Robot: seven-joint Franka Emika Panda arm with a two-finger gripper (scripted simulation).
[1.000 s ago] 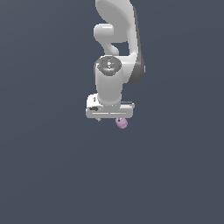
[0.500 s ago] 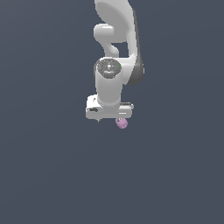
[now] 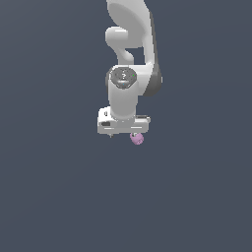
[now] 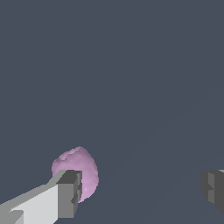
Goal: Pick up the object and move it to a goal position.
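The object (image 4: 81, 168) is a small pink-lilac rounded lump lying on the dark grey surface. In the exterior view the object (image 3: 137, 139) peeks out just under the white hand, toward the exterior view's right. My gripper (image 4: 142, 190) is open, its jaws wide apart. One grey fingertip (image 4: 70, 192) overlaps the lump's lower edge, while the other fingertip (image 4: 213, 186) stands far off. The lump sits by that one finger, not centred in the gap. From the exterior view the gripper (image 3: 125, 133) points down, its fingers mostly hidden by the hand.
The white arm (image 3: 129, 54) rises behind the hand. A plain dark grey surface (image 3: 59, 197) fills both views.
The hand has sunk very slightly toward the surface. The lump has stayed where it was.
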